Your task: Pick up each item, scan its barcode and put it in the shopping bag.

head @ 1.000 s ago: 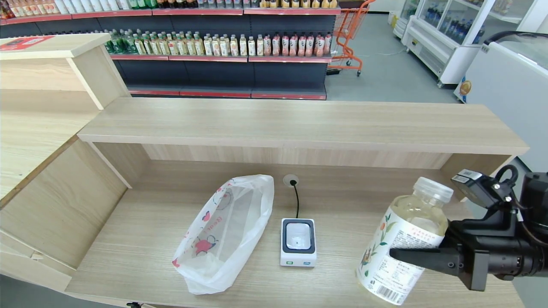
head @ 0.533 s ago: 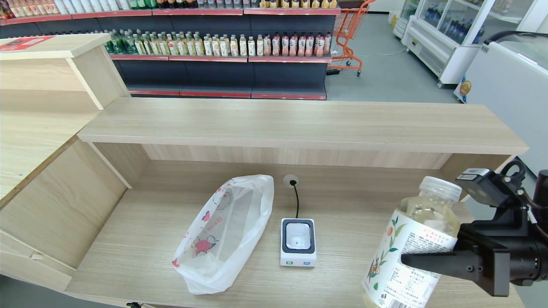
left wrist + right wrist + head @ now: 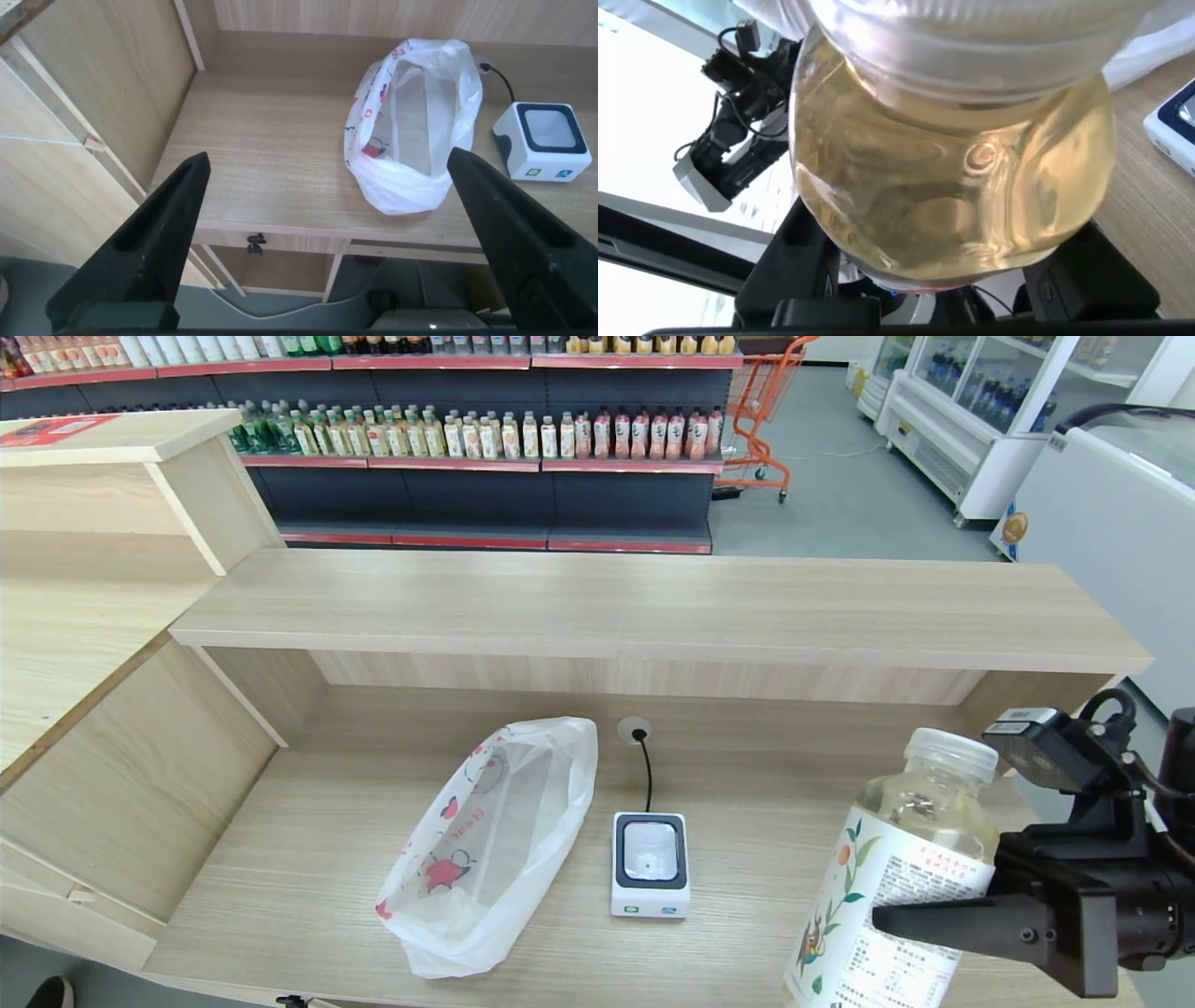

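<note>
Bottle [image 3: 920, 817] held mid-body inside right pincer [image 3: 889, 903], cap up | left pincer [image 3: 327, 163] spread apart

A shop: a small supermarket, seen from behind the checkout. Long red-edged shelves [image 3: 448, 464] carry rows of drink bottles [image 3: 579, 434], grouped by kind. An orange trolley [image 3: 766, 401] stands at the aisle's end on a grey floor [image 3: 840, 495]. To the right, glass-door coolers [image 3: 980, 387] hold more drinks, with a white chest freezer [image 3: 1102, 523] near them. The wooden counter [image 3: 653, 607] has a lower desk — on it a barcode scanner [image 3: 651, 863], with a plastic bag [image 3: 495, 840] just beside it.
</note>
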